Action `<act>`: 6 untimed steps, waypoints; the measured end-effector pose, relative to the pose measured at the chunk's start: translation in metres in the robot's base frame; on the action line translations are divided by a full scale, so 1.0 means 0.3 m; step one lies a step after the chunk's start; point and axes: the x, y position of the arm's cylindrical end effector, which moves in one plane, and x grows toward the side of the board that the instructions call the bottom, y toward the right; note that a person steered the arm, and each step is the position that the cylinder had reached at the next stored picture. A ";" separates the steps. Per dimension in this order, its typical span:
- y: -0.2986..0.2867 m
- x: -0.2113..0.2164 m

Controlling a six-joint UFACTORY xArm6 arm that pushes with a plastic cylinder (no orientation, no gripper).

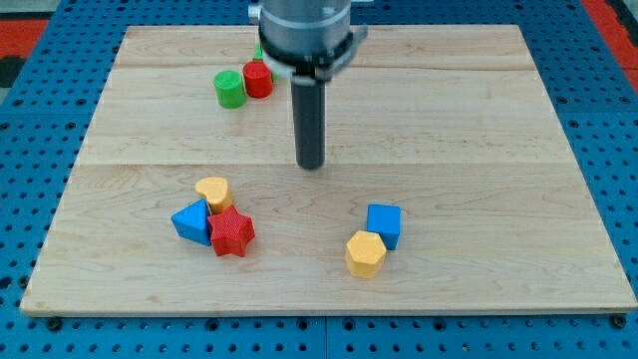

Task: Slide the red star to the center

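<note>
Your small red wooden star block (231, 232) sits below-left of my tip (311, 165), touching a blue triangular block (191, 220). I judge it light, rigid and easily spun; push its lower-left side. My tip is a bare rod, holding nothing.

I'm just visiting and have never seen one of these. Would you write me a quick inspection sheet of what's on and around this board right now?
Surface: wooden board, pale planks.
Job's thing: red star at lower left, touching the blue triangular block and the yellow block.
Clutter: green cylinder and red cylinder side by side at the top; blue cube touching the yellow hexagonal block at lower right.
Grippers: none; my tip sits near the board's centre, above and right of the star, apart from every block.
Cables: nothing seen.
Surroundings: blue perforated base.
</note>
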 end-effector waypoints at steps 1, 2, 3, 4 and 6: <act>0.042 0.102; 0.034 0.247; -0.089 0.289; -0.198 0.359; -0.385 0.357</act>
